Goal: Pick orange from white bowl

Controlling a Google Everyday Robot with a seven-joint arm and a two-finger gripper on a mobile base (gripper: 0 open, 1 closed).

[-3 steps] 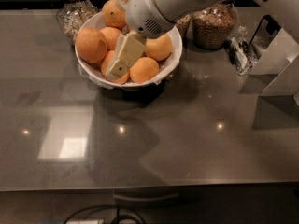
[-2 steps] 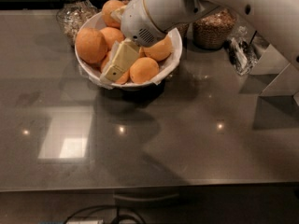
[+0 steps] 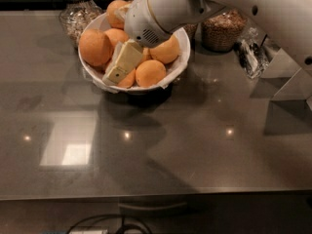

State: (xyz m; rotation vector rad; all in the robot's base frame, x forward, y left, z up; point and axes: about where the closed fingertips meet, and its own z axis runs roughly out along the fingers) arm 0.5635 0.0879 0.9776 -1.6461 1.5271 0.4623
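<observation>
Claw [image 3: 118, 68] lower, beside orange [image 3: 95, 48] in white bowl [image 3: 181, 61]

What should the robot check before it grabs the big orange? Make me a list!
1. End effector down inside the white bowl: not ok; it is still above it.
2. Big orange in plain view at the bowl's left, nothing on top of it: ok.
3. End effector lined up over the big orange: not ok; it sits to one side, above the smaller oranges.
4. End effector touching the big orange: cannot tell.
5. Bowl resting flat on the table: ok.
</observation>
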